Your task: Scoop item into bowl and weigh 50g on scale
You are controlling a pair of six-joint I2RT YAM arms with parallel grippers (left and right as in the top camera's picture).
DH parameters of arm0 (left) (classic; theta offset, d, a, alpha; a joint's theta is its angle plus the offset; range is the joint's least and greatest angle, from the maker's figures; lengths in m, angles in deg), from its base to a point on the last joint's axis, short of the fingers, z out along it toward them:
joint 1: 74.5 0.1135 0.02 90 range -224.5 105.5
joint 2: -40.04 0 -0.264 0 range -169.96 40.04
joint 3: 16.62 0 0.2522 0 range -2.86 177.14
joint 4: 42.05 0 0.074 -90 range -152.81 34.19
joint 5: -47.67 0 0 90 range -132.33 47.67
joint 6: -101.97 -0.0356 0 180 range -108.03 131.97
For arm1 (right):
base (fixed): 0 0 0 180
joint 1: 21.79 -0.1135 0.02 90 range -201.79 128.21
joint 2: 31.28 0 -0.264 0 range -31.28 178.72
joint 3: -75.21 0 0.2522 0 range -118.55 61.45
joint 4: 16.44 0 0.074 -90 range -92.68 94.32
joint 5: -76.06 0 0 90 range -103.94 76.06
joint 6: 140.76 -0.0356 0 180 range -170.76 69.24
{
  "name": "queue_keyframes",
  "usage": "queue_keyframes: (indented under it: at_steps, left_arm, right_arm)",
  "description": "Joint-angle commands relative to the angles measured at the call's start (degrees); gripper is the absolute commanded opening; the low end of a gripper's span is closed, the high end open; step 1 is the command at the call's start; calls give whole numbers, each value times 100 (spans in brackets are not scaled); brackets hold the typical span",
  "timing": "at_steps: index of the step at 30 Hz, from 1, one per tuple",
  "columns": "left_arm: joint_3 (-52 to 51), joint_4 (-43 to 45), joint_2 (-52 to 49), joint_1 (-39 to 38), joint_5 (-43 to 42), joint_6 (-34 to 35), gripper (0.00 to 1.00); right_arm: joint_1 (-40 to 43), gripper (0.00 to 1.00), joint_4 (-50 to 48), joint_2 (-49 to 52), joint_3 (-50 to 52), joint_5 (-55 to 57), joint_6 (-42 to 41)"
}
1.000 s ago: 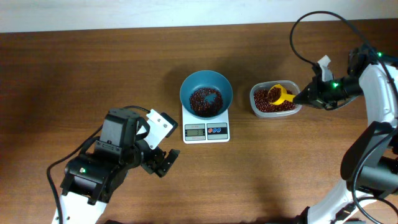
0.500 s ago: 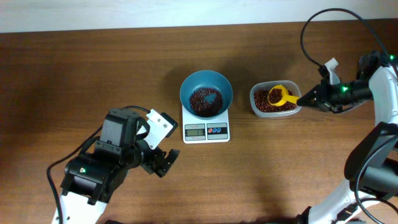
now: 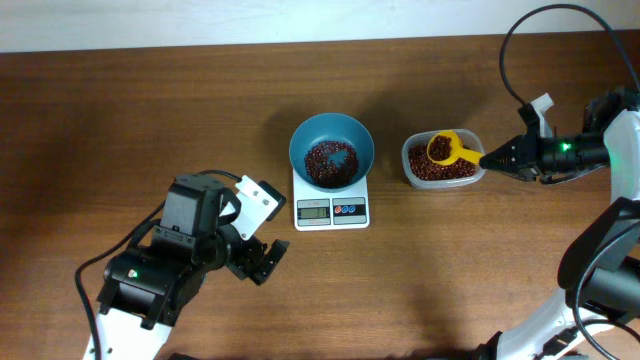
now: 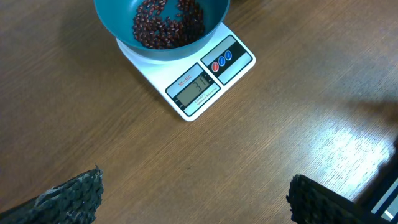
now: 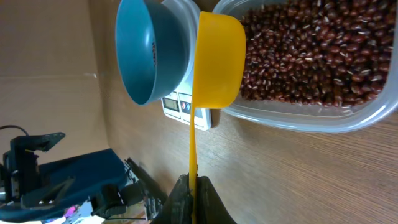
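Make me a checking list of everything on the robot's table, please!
Surface: brown wooden table.
Job's things: teal bowl with beans sits on the white scale; clear tub of more beans beside it; yellow scoop over the tub.
Clutter: nothing seen.
Grippers: left gripper open and empty; right gripper shut on the scoop's handle.
Cables: black cable loops above the right arm.
Surroundings: pale wall along the far edge.

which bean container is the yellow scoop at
The clear plastic tub, right of the scale; the right claw holds the yellow scoop over it. The teal bowl sits on the scale, no scoop near.
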Motion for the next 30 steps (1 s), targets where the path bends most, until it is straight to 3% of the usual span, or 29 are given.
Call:
queue_keyframes:
  at_steps: [1, 15, 30]
  left_arm:
    - [13, 11, -2, -17, -83, -107, 99]
    - [13, 9, -2, -17, -83, -107, 99]
    - [13, 9, -2, -17, -83, -109, 99]
  right_arm:
    - [33, 4, 87, 28, 35, -291, 149]
    - [-109, 4, 750, -199, -177, -938, 595]
    - [-1611, 4, 804, -232, -883, -1071, 577]
